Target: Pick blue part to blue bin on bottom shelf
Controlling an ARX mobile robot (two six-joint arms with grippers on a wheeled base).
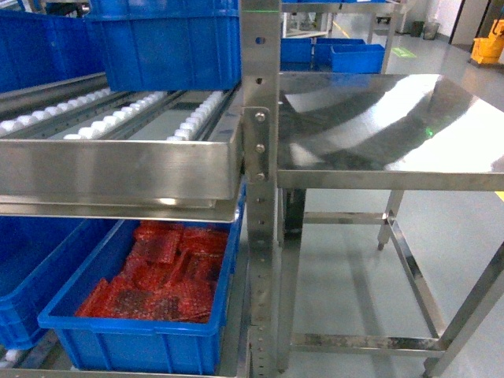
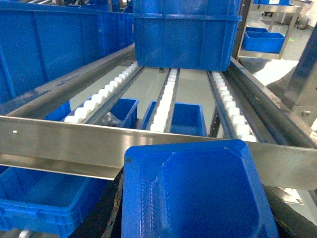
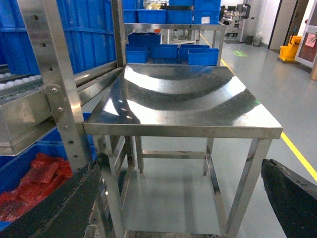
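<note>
Here, the head view shows the rack's perforated steel upright (image 1: 260, 197) as the landmark. Left of it and low sits a blue crate of red bubble-wrap bags (image 1: 157, 276); further left, only a corner of the blue bin (image 1: 31, 276) shows on the bottom shelf. Above them runs the upper roller level with its shiny front rail (image 1: 118, 169). Right of the upright stands the small steel surface (image 1: 394, 126). Neither arm appears here.

In the left wrist view, the blue part (image 2: 198, 193) fills the foreground, carried by the left gripper, its fingers closed on it. The part sits level with the front rail (image 2: 148, 148), and the blue bin (image 2: 44, 198) lies below and left.

In the right wrist view, the right gripper's fingers (image 3: 292, 198) stand spread wide and empty, facing the surface (image 3: 183, 94).

The risk: the part could catch the rail while descending, or land in the twin crate.
</note>
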